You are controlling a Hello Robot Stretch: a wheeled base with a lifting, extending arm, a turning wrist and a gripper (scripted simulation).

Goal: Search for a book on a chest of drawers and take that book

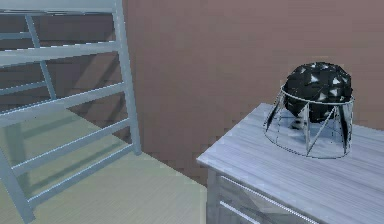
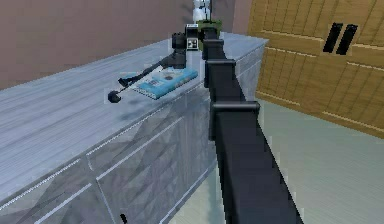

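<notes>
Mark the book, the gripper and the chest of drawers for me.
book [image 2: 170, 85], arm side view, blue cover.
gripper [image 2: 120, 92], arm side view, between fingertips.
chest of drawers [image 2: 60, 115], arm side view, bare top.

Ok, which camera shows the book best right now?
The arm side view: the light blue book lies flat on the chest of drawers, just left of the arm. The forward view gives a chest corner carrying a dark ball in a wire stand.

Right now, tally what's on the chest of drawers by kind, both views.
Book: 1
Dark spiky ball in wire frame: 1
Small unclear thing at the far end: 1
Total: 3
</notes>
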